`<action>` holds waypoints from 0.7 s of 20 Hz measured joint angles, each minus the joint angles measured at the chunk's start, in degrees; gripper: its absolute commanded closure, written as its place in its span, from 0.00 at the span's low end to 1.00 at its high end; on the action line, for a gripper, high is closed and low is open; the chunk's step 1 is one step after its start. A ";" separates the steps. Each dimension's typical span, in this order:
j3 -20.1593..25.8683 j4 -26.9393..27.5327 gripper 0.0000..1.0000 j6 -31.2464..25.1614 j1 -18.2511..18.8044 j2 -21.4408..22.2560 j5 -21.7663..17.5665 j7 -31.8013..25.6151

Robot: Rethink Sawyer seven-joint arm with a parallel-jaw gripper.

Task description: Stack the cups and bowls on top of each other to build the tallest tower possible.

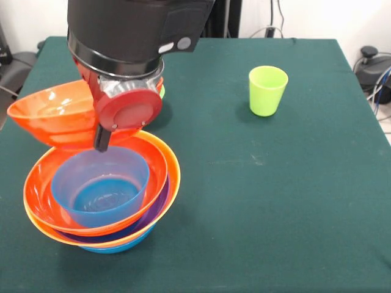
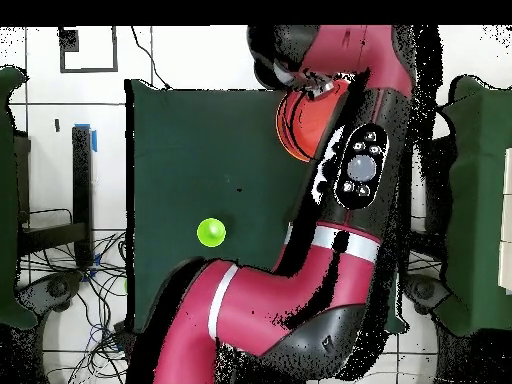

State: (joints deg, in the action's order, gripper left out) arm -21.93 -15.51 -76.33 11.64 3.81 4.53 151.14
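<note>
The tower (image 1: 101,201) is sitting nearest on the table (image 1: 256,201), a blue bowl (image 1: 101,186) innermost. Just behind, the gripper (image 1: 102,139) is gripping a tilted red-orange bowl (image 1: 52,113) (rim pinched). The cup (image 1: 267,90) is standing farthest, well apart.

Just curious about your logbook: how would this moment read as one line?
arm: over tower | orange bowl: tilted at gripper, above blue bowl | cup: apart, upright

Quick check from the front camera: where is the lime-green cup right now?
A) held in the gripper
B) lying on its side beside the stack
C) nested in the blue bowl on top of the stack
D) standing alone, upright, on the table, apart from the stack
D: the lime-green cup stands upright on the bare green table, well apart from the tower.
</note>
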 measured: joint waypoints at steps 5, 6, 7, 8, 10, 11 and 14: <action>-1.83 5.34 1.00 -1.13 0.27 -3.24 1.67 0.00; -2.42 6.29 1.00 -1.11 0.27 -3.87 2.19 0.00; -2.96 7.06 1.00 -1.11 0.27 -4.40 2.76 0.00; -3.49 7.82 1.00 -1.11 0.27 -4.94 3.33 0.00; -4.20 8.64 1.00 -1.12 0.26 -5.57 4.18 0.00; -4.75 9.21 1.00 -1.12 0.27 -6.00 4.82 0.00; -7.56 11.45 1.00 -1.11 0.28 -7.90 8.20 0.00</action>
State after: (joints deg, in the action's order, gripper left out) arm -29.49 -4.06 -77.44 11.92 -4.09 12.73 151.14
